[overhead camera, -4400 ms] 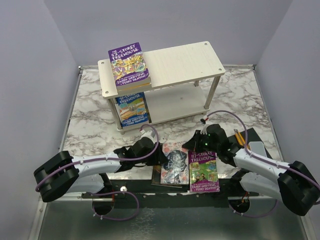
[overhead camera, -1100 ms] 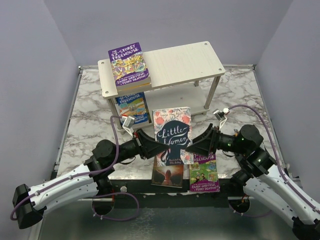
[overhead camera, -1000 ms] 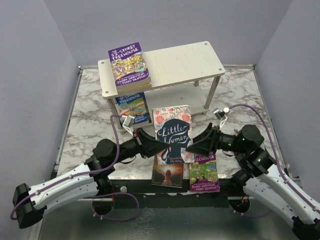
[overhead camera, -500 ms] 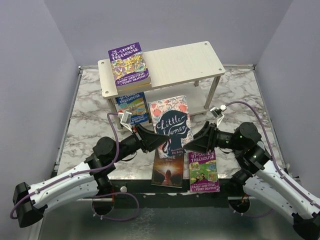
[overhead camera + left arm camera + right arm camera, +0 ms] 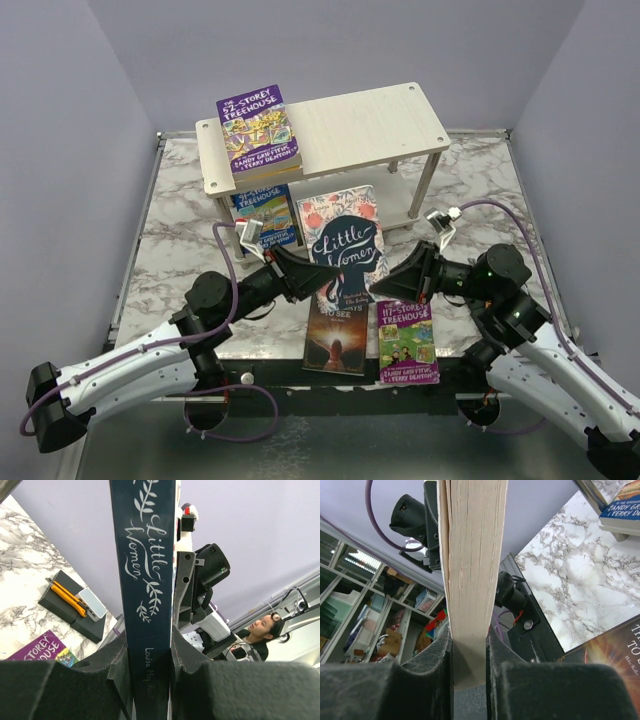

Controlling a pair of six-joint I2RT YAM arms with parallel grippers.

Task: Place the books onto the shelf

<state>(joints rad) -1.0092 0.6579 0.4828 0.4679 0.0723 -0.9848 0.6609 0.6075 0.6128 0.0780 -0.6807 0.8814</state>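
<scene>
Both grippers hold the dark floral "Little Women" book above the table, cover up, just in front of the shelf. My left gripper is shut on its navy spine. My right gripper is shut on its pale page edge. A purple Treehouse book lies on the shelf's top board at the left. On the lower tier a blue one lies under it. A dark brown book and a purple Treehouse book lie on the table near the arm bases.
A black block with an orange tool and a small white box sits on the marble table at the near right. The shelf's right legs stand close behind the right gripper. Purple walls enclose the table.
The "Little Women" book has moved up and towards the shelf between the two grippers. My right gripper's jaws have closed onto its page edge. The left grip has closed onto the spine.
</scene>
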